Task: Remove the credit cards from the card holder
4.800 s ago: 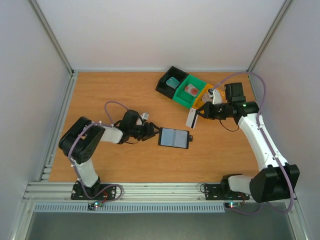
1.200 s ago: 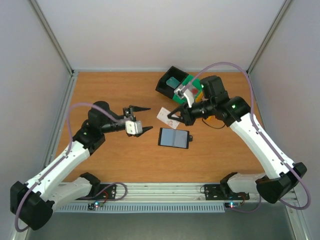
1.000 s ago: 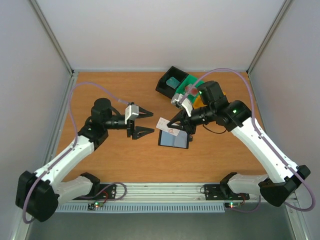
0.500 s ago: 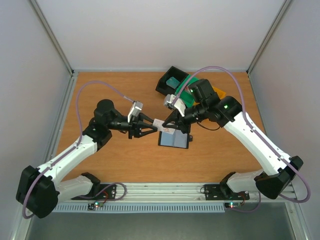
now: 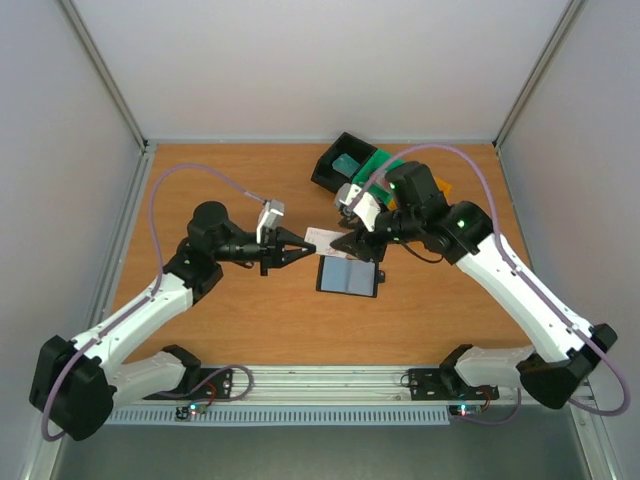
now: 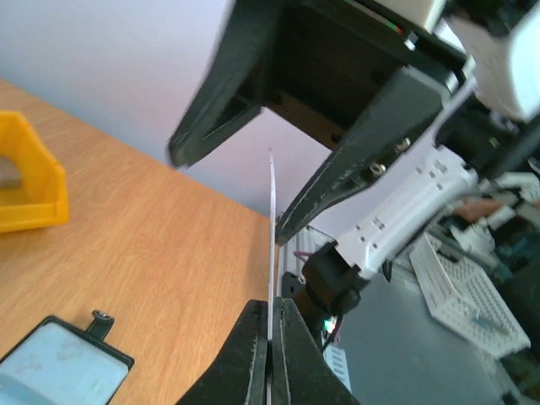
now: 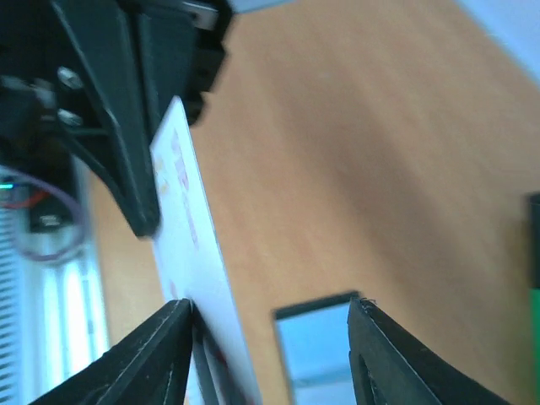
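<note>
A whitish credit card (image 5: 325,238) hangs above the table between the two arms. My left gripper (image 5: 300,247) is shut on its left edge; in the left wrist view the card (image 6: 272,219) stands edge-on between the closed fingers (image 6: 253,354). My right gripper (image 5: 350,243) is open around the card's other end, and the card (image 7: 190,245) leans against one fingertip (image 7: 179,319). The card holder (image 5: 348,276) lies open and flat on the table just below, its pale blue pockets up (image 7: 316,346). A teal credit card (image 5: 347,164) lies in the black tray.
A black tray (image 5: 328,172), a green tray (image 5: 377,160) and an orange tray (image 5: 438,186) stand in a row at the back right, partly behind the right arm. The orange tray (image 6: 29,181) also shows in the left wrist view. Walls enclose the table on three sides.
The right arm carried the whitish card leftward over the card holder. The left gripper came in and shut on it. The right gripper has opened off it.
</note>
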